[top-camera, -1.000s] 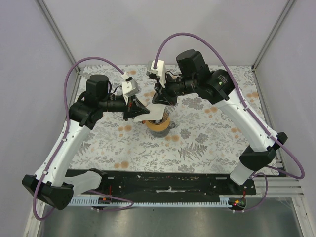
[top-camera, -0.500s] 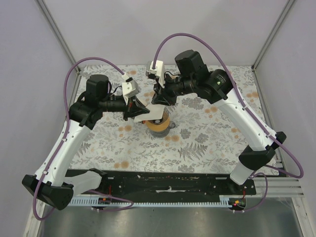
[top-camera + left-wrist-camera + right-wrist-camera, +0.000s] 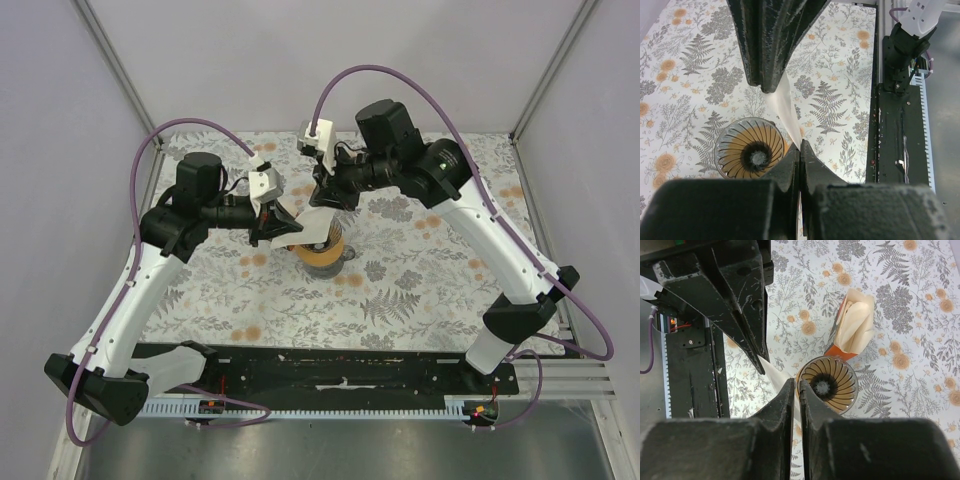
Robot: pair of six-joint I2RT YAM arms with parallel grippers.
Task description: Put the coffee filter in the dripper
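Left gripper (image 3: 800, 150) and right gripper (image 3: 796, 388) each pinch the flat coffee filter (image 3: 784, 112) above the dripper (image 3: 735, 150); opposing pulls could tear it, or it may land unopened

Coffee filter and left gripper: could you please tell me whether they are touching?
Touching. The left wrist view shows the left gripper shut on the coffee filter, the paper's end pinched between its fingertips.
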